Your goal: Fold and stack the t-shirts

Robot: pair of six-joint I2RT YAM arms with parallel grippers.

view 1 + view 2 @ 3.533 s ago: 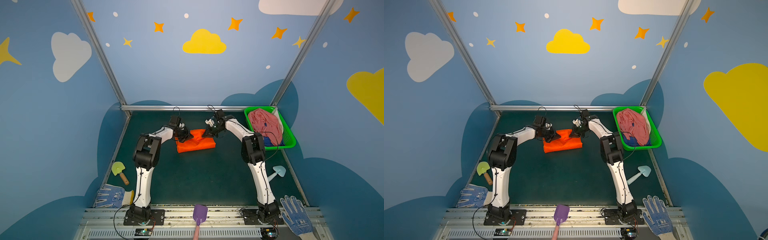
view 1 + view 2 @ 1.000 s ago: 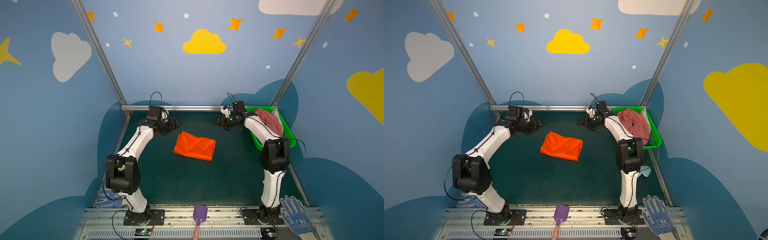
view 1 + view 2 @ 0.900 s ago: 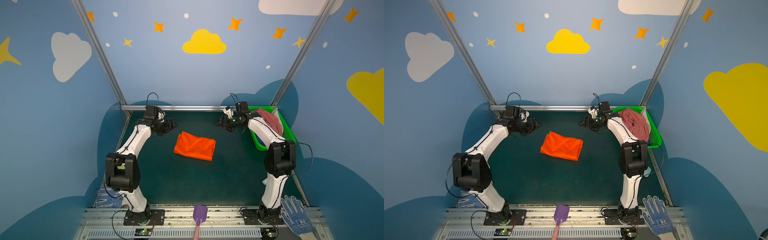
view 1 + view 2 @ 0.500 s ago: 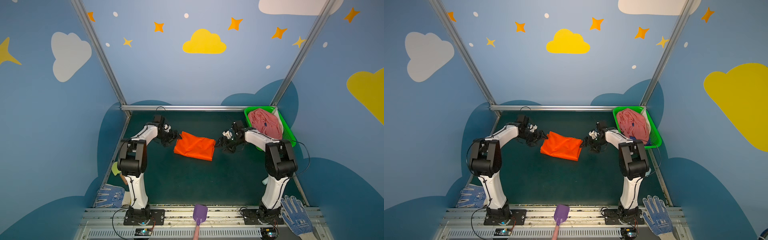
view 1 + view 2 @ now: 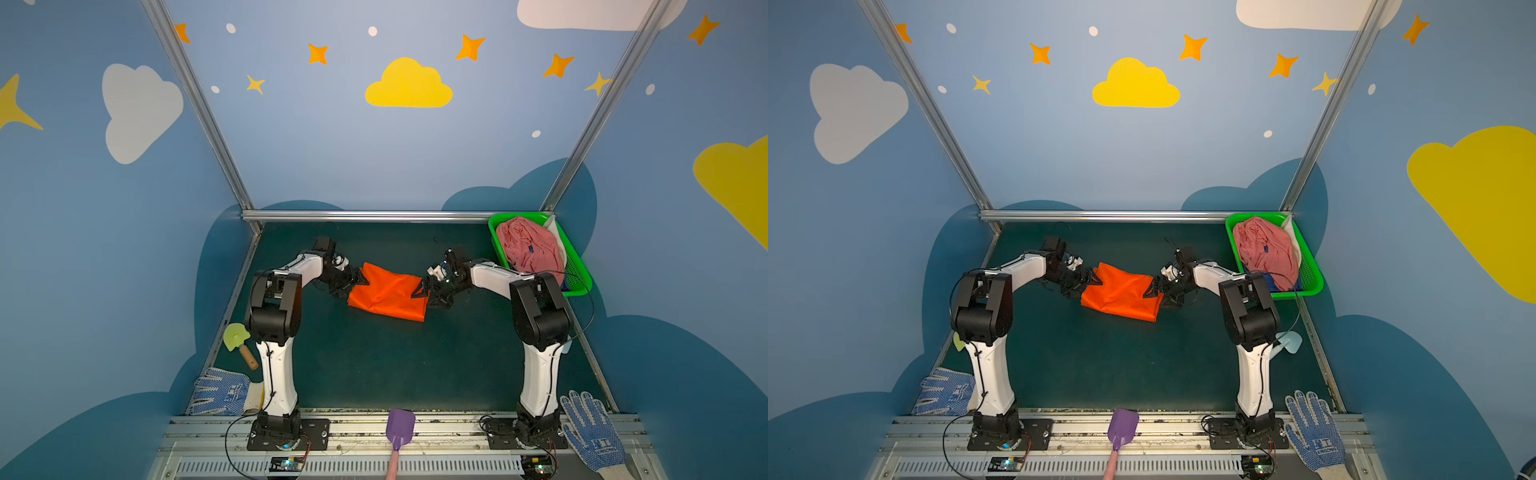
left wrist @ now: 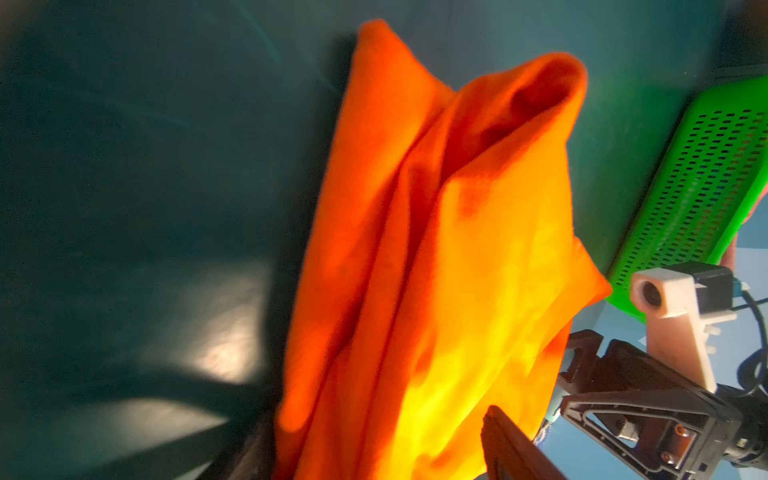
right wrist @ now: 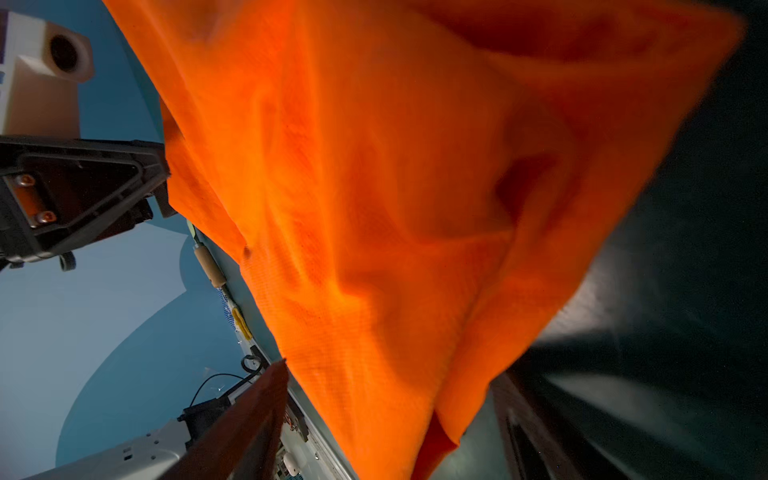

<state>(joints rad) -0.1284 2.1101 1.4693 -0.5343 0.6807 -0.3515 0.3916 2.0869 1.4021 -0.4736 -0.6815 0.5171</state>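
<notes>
On the dark desk (image 5: pixel 374 365), mid-frame in both top views, lies the folded orange shirt (image 5: pixel 386 293) (image 5: pixel 1121 293). At upper right the pink shirt (image 5: pixel 528 249) fills the green basket (image 5: pixel 578 272), nearly hiding a blue shirt (image 5: pixel 1271 284). The left hand (image 5: pixel 358 281) and right hand (image 5: pixel 419 291) straddle the orange shirt's opposite edges, spread and unclenched, their lower fingers unseen from above.

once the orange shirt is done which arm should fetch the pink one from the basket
Right, probably. The pink shirt lies in the green basket on the right gripper's side; the left gripper sits across the orange shirt, farther off.
</notes>
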